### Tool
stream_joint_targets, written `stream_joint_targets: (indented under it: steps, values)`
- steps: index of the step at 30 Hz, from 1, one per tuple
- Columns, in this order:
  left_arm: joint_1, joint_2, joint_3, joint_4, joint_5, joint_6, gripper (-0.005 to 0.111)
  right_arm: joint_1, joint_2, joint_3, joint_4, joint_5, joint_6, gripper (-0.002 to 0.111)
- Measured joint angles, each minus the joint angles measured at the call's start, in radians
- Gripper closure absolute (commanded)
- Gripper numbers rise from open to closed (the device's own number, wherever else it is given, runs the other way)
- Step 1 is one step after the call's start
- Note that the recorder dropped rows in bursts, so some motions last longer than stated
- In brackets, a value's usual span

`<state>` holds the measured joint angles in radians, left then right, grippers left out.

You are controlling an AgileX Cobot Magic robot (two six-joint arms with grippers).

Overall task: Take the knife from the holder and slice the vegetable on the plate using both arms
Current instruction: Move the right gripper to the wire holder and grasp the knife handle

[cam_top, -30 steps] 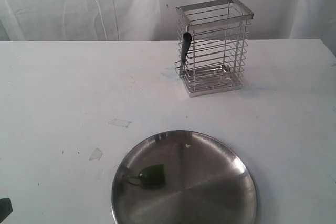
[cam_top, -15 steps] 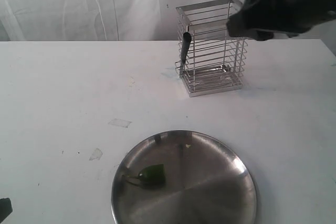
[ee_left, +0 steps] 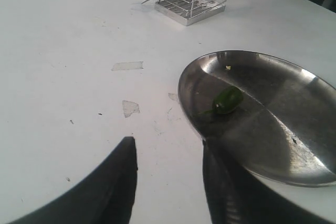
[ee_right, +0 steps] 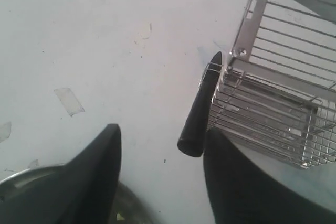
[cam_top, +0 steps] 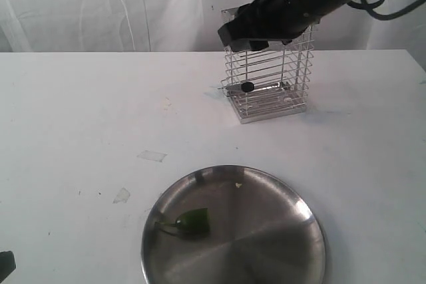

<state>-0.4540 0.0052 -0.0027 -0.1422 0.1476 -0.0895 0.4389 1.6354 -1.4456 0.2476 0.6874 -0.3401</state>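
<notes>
The knife's black handle (ee_right: 194,114) sticks out at the corner of the wire holder (ee_right: 273,103), its butt end below the fingers of my open right gripper (ee_right: 163,132). In the exterior view my right gripper (cam_top: 247,39) hangs over the holder (cam_top: 273,91) and hides its top; of the knife only a dark round end (cam_top: 247,87) shows. The green vegetable (cam_top: 192,223) lies on the left of the steel plate (cam_top: 306,211). My left gripper (ee_left: 168,150) is open above the table beside the plate (ee_left: 294,93) and vegetable (ee_left: 227,99).
Two scraps of clear tape (cam_top: 152,155) (cam_top: 121,195) lie on the white table left of the plate. A pale crumb (cam_top: 238,185) sits near the plate's far rim. A white curtain hangs behind the table's far edge.
My right arm has come in from the upper right and now sits over the holder's top. The knife handle no longer shows standing upright at the holder's left corner. The left arm is still.
</notes>
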Motion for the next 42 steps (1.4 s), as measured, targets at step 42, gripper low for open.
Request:
stream_joint_targets:
  steps: [42]
  values:
    - [0.000, 0.000, 0.000, 0.000, 0.000, 0.000, 0.061, 0.073, 0.044, 0.302, -0.248, -0.339, -0.595, 0.062]
